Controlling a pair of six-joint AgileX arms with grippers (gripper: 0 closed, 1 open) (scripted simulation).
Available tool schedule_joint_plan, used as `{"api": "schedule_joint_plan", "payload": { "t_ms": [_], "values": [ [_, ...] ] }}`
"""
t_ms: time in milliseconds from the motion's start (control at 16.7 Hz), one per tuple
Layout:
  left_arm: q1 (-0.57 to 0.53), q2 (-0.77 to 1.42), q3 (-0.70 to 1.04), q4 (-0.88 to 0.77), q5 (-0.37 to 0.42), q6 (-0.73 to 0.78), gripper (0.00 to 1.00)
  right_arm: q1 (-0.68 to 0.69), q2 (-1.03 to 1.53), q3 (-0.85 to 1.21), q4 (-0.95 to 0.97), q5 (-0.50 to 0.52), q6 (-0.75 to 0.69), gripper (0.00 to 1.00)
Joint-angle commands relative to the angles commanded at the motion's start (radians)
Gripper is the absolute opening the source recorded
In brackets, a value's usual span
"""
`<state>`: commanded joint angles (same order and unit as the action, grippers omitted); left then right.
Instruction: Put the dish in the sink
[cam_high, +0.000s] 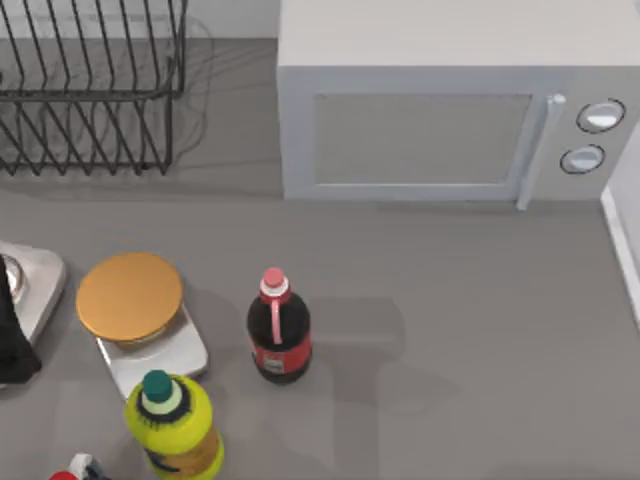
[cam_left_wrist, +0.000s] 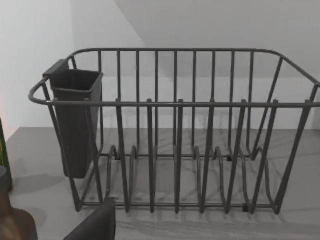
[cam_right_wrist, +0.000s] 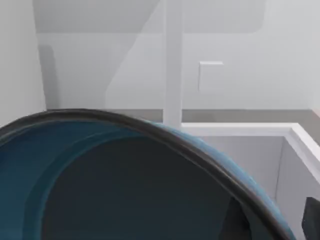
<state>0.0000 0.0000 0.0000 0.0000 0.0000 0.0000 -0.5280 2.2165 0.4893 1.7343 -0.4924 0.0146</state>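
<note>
Blue dish (cam_right_wrist: 125, 185), tilted with its hollow facing my right wrist camera, fronts the white sink (cam_right_wrist: 300, 150). The wire rack (cam_left_wrist: 175, 135) holds a dark cup (cam_left_wrist: 75, 120). I cannot tell either gripper's finger state.

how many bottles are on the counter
2 clearly: the cola bottle stands near the middle front, and the yellow bottle at the front left. A red-and-white top at the bottom edge may be a third, cut off.
</note>
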Motion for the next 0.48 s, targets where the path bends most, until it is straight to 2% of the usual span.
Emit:
{"api": "schedule_joint_plan", "payload": {
  "t_ms": [360,480],
  "values": [
    [0.000,0.000,0.000,0.000,0.000,0.000,1.00,0.000,0.000,0.000,0.000,0.000,0.000,0.98],
    [0.000,0.000,0.000,0.000,0.000,0.000,1.00,0.000,0.000,0.000,0.000,0.000,0.000,1.00]
  ]
}}
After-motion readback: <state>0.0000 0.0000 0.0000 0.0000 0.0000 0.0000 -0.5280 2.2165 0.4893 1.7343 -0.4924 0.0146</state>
